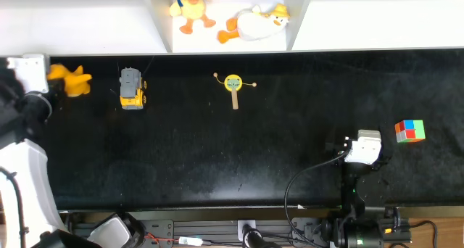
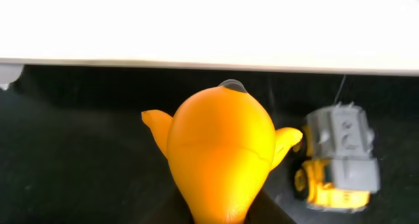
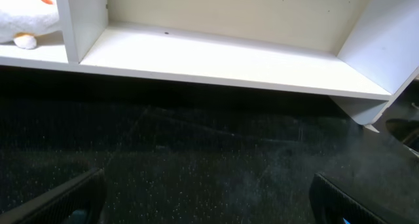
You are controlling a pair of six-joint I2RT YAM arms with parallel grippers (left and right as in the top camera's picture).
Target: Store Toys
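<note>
So, we're looking at the left gripper [image 2: 222, 214] with its fingers clenched on the orange toy [image 2: 219, 152], or at least that's how we read it. The toy's narrow end sits right down between them and its rounded body bulges out toward the shelf [image 2: 209, 27]. Gripping it by the narrow end makes sense to us, since that leaves the fat end free to go into a compartment first. From the top view the toy is at the far left of the black surface [image 1: 217, 154], close to the shelf's front edge, with the toy truck [image 1: 131, 88] just beside it and not touching. The left arm is stretched well up from its base along the left edge. Its wrist view looks onto the shelf front with the truck off to one side, so we'd say it's roughly lined up with the shelf. The toy is lifted off the surface, not resting on it. The right gripper [image 3: 209, 207] sits low near its own base, fingers [image 3: 72, 198] spread wide with nothing between them, facing the shelf's right-hand compartment. The colour cube [image 1: 409, 130] is near it on the surface, off to the side. The rattle [image 1: 233, 85] lies mid-surface in front of the middle compartment, where the yellow duck [image 1: 191, 5] and the white plush [image 1: 254, 23] are already stored side by side. By our count that's two in, four to go.
</note>
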